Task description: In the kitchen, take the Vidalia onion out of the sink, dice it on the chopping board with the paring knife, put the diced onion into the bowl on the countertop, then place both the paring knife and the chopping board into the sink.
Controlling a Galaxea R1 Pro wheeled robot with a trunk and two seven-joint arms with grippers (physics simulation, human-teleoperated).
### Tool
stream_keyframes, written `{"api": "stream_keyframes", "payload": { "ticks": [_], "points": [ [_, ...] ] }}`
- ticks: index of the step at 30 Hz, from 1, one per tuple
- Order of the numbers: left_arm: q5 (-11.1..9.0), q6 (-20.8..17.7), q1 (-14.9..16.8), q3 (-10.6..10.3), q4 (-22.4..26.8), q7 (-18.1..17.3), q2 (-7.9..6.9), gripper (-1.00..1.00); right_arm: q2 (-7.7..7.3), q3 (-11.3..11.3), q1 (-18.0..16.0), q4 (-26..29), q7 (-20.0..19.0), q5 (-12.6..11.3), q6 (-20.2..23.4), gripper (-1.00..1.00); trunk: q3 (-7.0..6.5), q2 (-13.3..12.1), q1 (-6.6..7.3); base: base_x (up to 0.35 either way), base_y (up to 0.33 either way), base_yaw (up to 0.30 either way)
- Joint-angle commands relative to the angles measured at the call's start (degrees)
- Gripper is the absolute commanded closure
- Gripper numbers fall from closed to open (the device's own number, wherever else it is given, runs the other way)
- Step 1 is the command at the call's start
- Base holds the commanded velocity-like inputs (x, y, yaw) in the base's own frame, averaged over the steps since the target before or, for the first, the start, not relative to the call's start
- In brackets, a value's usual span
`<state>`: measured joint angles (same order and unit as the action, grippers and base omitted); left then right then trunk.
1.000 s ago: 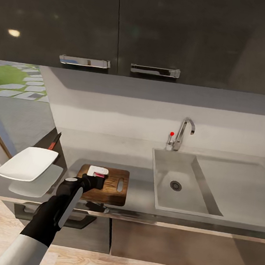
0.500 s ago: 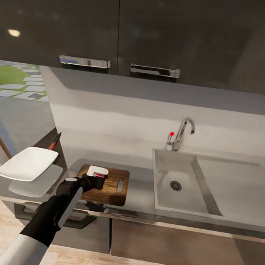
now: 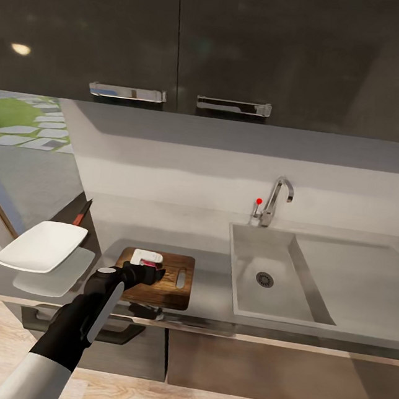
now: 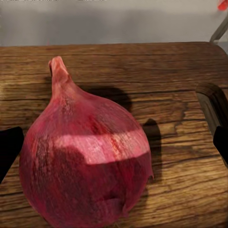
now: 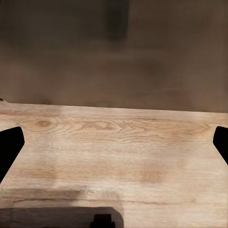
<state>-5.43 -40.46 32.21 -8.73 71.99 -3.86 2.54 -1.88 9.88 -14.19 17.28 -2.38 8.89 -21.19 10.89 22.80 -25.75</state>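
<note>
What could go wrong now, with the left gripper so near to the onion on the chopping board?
1. The Vidalia onion is round and stands on the flat chopping board; with the left gripper fingers apart beside it, it may roll if nudged.
2. The bowl juts past the countertop end, so an arm swing might tip it.
3. The paring knife lies behind the bowl, awkward to reach.
</note>
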Motion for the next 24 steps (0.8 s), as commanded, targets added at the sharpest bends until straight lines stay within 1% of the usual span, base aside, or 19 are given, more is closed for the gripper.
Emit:
{"api": "stream_keyframes", "payload": {
  "ticks": [1, 5, 8, 24],
  "points": [
    [-0.55, -0.32, 0.05, 0.02, 0.06, 0.16, 0.01, -1.00, 0.03, 0.49, -0.05, -0.05, -0.25, 0.51, -0.23, -1.00, 0.11, 0.11, -0.03, 0.000, 0.000, 0.000],
    [-0.55, -0.32, 0.05, 0.02, 0.08, 0.16, 0.01, -1.00, 0.03, 0.49, -0.05, -0.05, -0.25, 0.51, -0.25, -1.00, 0.11, 0.11, -0.03, -0.003, 0.000, 0.000],
    [-0.55, -0.32, 0.05, 0.02, 0.15, 0.16, 0.01, -1.00, 0.03, 0.48, -0.05, -0.05, -0.25, 0.51, -0.22, -1.00, 0.11, 0.11, -0.03, -0.132, 0.000, 0.000],
    [-0.55, -0.41, 0.05, 0.02, 0.13, 0.16, 0.01, -1.00, 0.03, 0.49, -0.05, -0.05, -0.25, 0.51, -0.24, -1.00, 0.11, 0.11, -0.03, -0.323, 0.000, 0.000]
  ]
}}
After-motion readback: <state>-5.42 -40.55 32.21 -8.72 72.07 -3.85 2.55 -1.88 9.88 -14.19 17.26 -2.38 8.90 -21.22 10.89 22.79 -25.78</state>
